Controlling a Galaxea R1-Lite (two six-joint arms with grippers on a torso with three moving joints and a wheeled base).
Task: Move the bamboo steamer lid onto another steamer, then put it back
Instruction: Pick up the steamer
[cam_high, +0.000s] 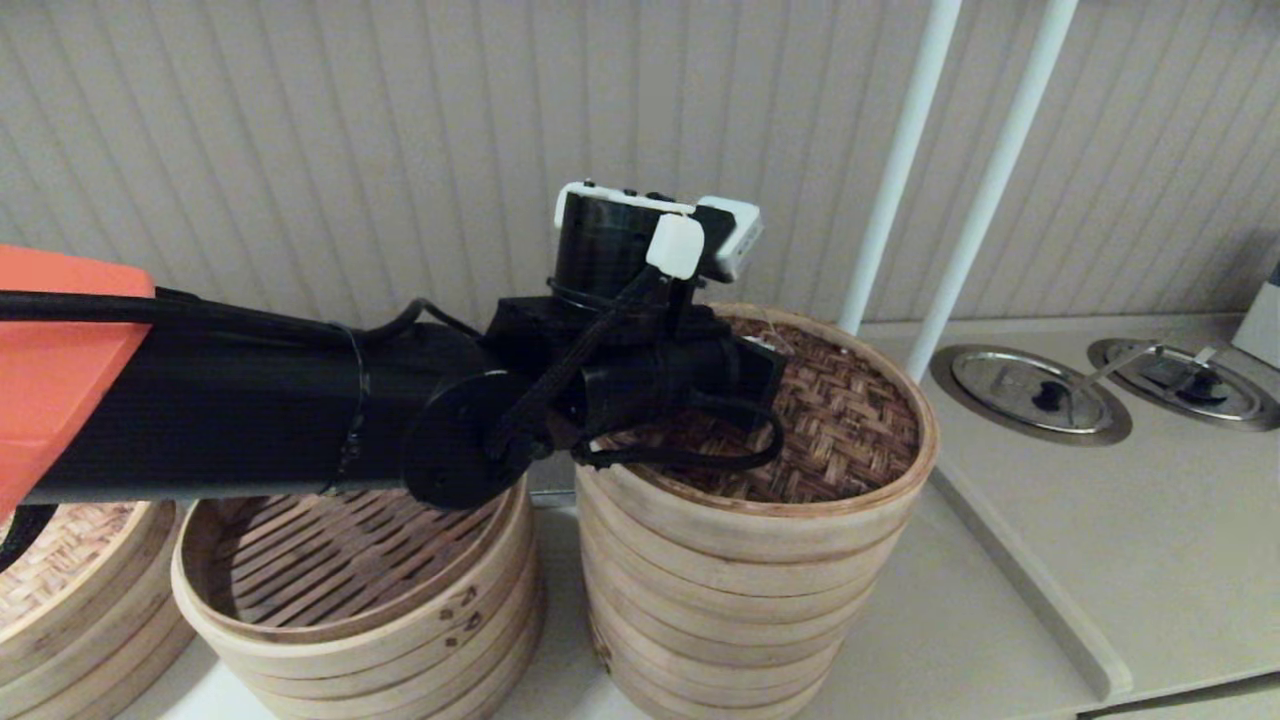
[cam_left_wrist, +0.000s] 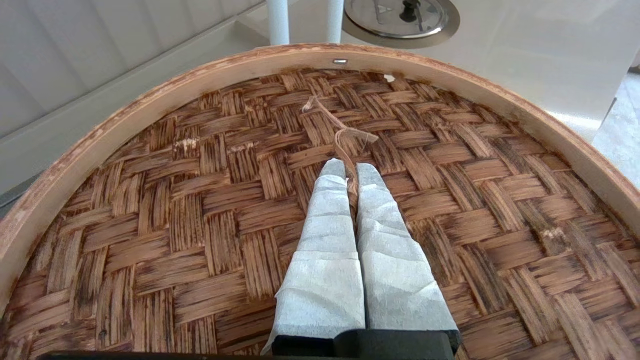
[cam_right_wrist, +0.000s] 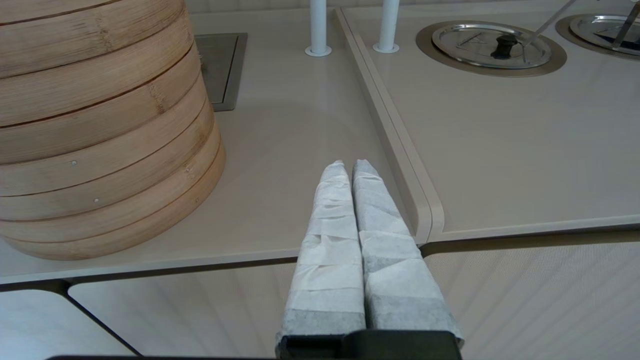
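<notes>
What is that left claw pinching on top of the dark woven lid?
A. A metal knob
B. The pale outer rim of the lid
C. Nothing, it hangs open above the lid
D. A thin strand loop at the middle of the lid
D: the left gripper has its wrapped fingers shut on the thin strand loop at the centre of the bamboo steamer lid.

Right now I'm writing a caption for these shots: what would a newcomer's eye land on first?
The left gripper, reaching across the middle, its fingers shut on a thin loop on the bamboo steamer lid. That dark woven lid tops the tall steamer stack; beside it, toward the robot's left, sits a shorter open steamer with a slatted floor.
</notes>
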